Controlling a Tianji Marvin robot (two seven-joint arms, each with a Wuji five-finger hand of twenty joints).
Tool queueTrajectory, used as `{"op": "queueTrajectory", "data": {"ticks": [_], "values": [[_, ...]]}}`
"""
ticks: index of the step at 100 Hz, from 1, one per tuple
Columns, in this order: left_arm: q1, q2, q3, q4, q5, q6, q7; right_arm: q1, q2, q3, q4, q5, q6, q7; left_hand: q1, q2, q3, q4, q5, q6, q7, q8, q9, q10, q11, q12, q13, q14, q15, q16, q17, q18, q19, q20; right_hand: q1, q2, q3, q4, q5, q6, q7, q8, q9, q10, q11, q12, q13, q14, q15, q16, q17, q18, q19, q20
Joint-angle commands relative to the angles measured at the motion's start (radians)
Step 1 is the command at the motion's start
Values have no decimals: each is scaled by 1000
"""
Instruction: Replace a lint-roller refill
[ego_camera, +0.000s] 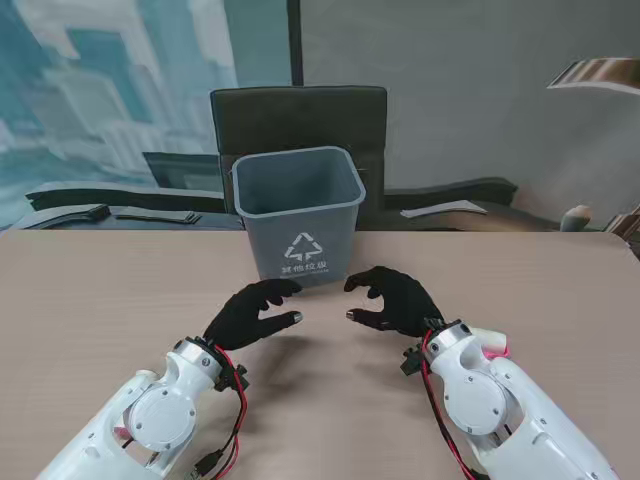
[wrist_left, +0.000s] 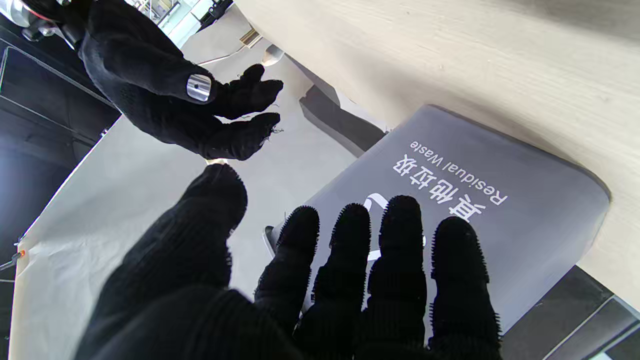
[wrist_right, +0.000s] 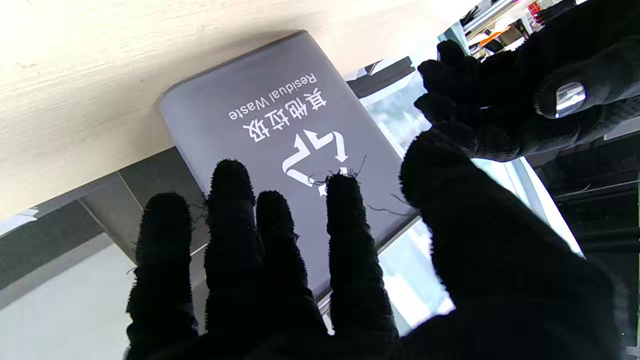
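Left robot hand, right robot hand, both empty, grey bin

Looks like an office. Pale wood-grain table carrying a grey bin printed "Residual Waste", with a black office chair pictured on a printed backdrop behind it. Also on the backdrop, a window with a blue city skyline, and a plain grey wall panel.
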Motion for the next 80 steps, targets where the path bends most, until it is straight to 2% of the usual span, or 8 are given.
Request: {"op": "queueTrajectory", "data": {"ticks": [1, 60, 70, 80], "values": [[3, -2, 0, -3, -2, 5, -17, -10, -2, 1, -9, -4, -2, 13, -10, 28, -10, 17, -1, -12, -2, 7, 0, 8, 8, -28, -4, 2, 8, 0, -1, -28, -10, 1, -15, 38, -20, 45, -30, -9, -3, -10, -17, 2, 0, -11, -7, -12, -6, 2, -13, -4, -11, 2], [6, -3, 0, -6, 0, -2, -14, -12, -2, 2, -11, 0, -8, 11, -10, 33, -16, 18, 0, -12, 0, 7, 10, 7, 16, -23, 2, 5, 18, 7, 1, -24, -7, 4, -17, 45, -28, 45, -27, -10, -1, -12, -11, 2, 1, -10, 2, -11, 4, 7, -11, -1, -10, 5], [6, -2, -3, -9, 0, 0, -15, -19, 5, 26, -28, -6, -33, 37, -9, 32, -15, 18, 0, -13, 0, 7, 12, 6, 17, -22, 3, 5, 19, 8, 1, -25, -7, 4, -19, 48, -31, 45, -33, -13, -4, -13, -8, 1, 0, -11, 23, -12, 14, 11, -6, 1, -8, 6], [4, -4, -4, -7, -2, 3, -13, -42, 16, 87, -55, -54, -87, 58, -9, 33, -15, 18, 1, -13, 1, 7, 13, 6, 19, -21, 4, 5, 21, 9, 2, -25, -6, 4, -19, 48, -35, 45, -29, -16, -3, -14, 12, -3, 3, -10, 46, -17, 29, 18, 2, 3, -5, 8]]}}
